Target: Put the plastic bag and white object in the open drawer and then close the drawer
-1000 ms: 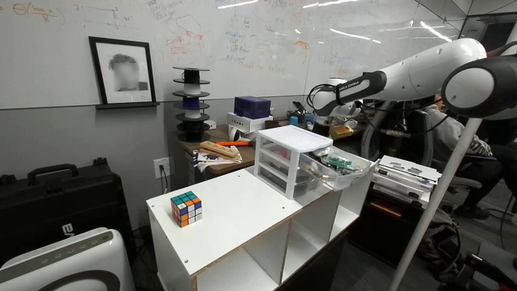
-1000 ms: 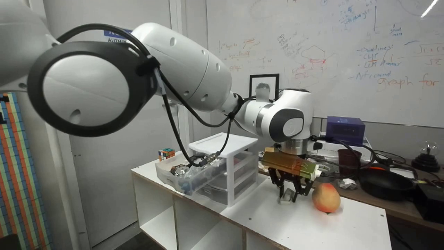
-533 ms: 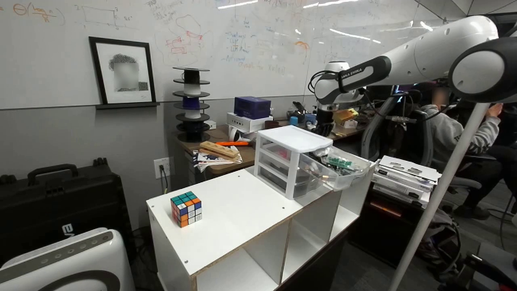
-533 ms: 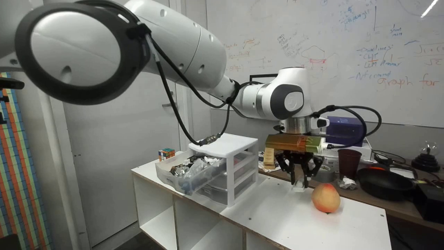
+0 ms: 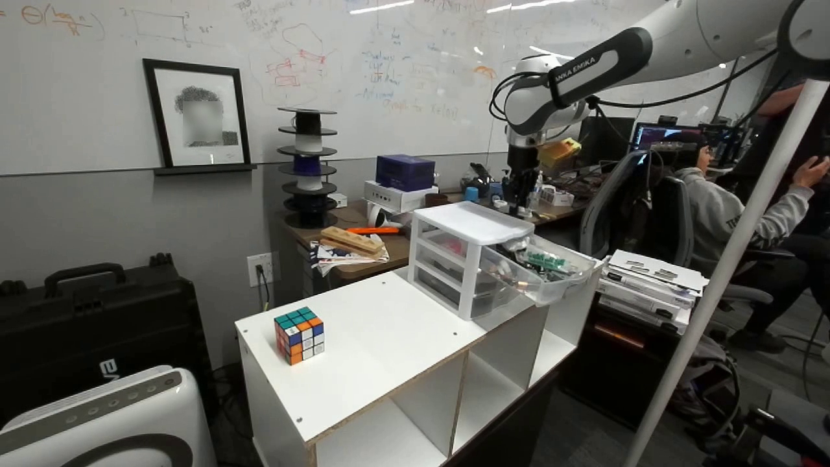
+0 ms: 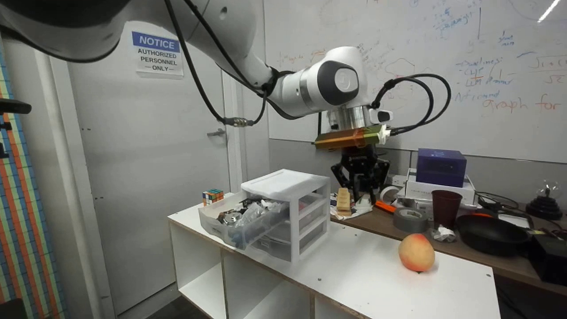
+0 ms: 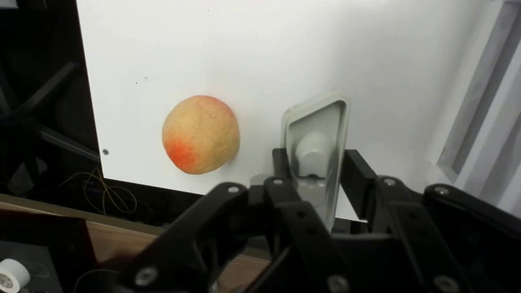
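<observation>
My gripper is shut on a white object, a shallow tray-like plastic piece standing between the two fingers. In an exterior view the gripper and the white object are up in the air beside the drawer unit, above the shelf top's back edge. The top drawer is pulled out; its wall is translucent, and it also shows in an exterior view. A crumpled clear plastic bag appears to lie in it among small parts. In an exterior view the unit partly hides the space below the gripper.
A peach-like fruit sits on the white shelf top; it also shows in the wrist view. A puzzle cube stands beyond the unit. A cluttered desk with a black pan and tape runs behind.
My gripper has closed on the white object and risen from the shelf top with it. It has moved up. The drawer and fruit have not moved.
</observation>
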`<state>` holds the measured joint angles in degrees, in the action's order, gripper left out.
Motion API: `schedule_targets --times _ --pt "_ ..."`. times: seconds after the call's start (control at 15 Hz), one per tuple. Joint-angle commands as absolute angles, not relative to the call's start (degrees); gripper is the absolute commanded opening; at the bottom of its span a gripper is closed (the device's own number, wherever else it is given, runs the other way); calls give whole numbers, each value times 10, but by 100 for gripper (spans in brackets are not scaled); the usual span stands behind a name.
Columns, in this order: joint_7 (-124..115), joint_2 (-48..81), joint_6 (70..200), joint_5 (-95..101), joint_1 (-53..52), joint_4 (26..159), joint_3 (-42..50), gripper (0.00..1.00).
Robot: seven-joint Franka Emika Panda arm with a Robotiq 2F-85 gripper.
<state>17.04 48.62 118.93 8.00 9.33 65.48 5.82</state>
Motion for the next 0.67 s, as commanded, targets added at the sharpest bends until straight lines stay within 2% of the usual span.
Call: schedule_targets --times 0.0,0.6 --pt "160 377 1211 123 66 789 65 18" --pt "165 178 1240 201 27 1020 46 18"
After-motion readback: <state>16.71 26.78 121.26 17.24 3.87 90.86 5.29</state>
